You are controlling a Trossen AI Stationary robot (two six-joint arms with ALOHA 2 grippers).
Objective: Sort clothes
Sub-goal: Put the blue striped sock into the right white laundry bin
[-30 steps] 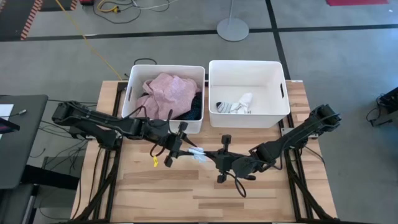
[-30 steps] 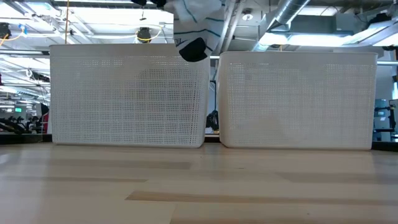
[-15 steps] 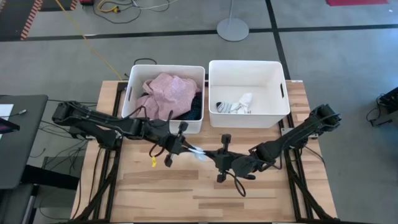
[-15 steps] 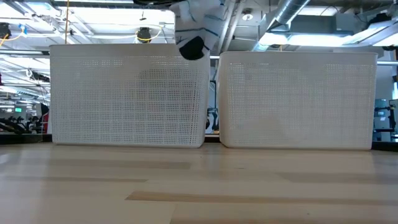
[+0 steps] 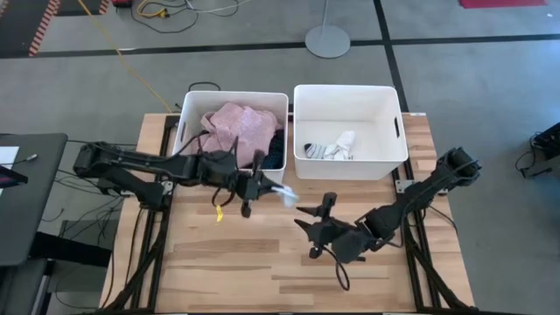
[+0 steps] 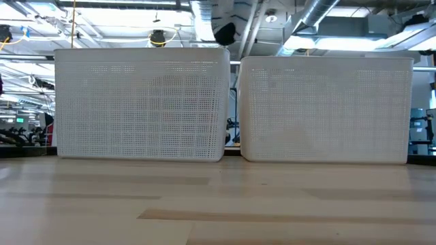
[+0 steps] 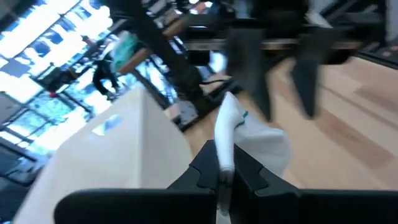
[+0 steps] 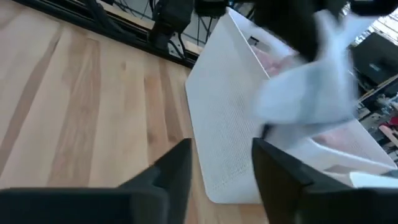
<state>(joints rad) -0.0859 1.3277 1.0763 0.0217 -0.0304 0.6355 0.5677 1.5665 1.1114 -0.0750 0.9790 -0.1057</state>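
One sock (image 5: 283, 193) pinched in my L gripper (image 5: 262, 186), just in front of the bins' gap, so I can carry it w/o R gripper (image 5: 308, 226), fingers spread, empty.

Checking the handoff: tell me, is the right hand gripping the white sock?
No, the right hand is open and empty over the table; the white sock hangs from the shut left hand.

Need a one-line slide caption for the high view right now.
Left gripper holds a white sock beside the clothes bin; right gripper open, apart.
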